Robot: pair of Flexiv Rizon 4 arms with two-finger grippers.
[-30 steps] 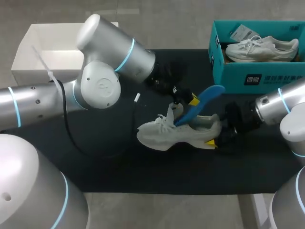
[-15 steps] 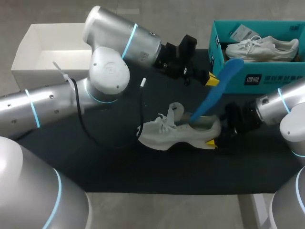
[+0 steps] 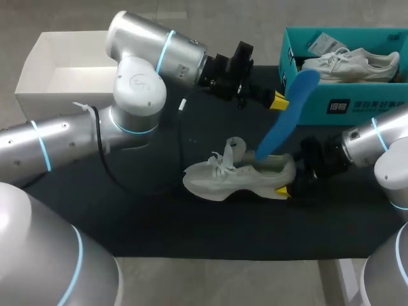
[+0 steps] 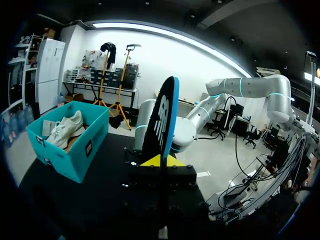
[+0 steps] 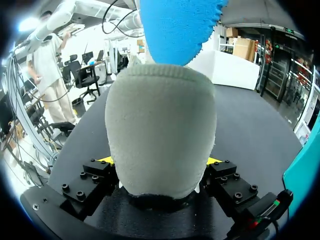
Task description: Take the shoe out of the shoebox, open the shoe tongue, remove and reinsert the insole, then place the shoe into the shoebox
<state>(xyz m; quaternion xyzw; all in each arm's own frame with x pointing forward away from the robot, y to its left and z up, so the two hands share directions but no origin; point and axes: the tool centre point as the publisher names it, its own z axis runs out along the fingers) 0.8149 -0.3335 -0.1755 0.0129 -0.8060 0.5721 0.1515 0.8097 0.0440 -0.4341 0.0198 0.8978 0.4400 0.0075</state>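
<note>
Shoe (image 3: 239, 175): out of the shoebox (image 3: 370, 102), lying on its sole on the mat (image 3: 191, 229), toe toward my left side. The tongue stands up from the laces and the mouth is open, so that step reads as done.

Insole (image 3: 287, 118): mostly drawn out and raised at a slant above the heel. Its lower end sits at or just inside the shoe mouth (contact cannot be settled from above). Removal is judged nearly complete, not finished.

Left gripper (image 3: 278, 101): closed thin on the insole's upper end. The left wrist view shows the insole (image 4: 162, 117) edge-on, pinched between the two yellow tips of the left gripper (image 4: 161, 161).

Right gripper (image 3: 290, 183): fingers spread wide and clamped on the heel from both sides, confirmed in the right wrist view, where the shoe (image 5: 160, 145) fills the gap of the right gripper (image 5: 160, 172).

Outstanding: clear the insole, reinsert it, return the shoe to the shoebox, which already holds a second shoe (image 3: 350, 64).
</note>
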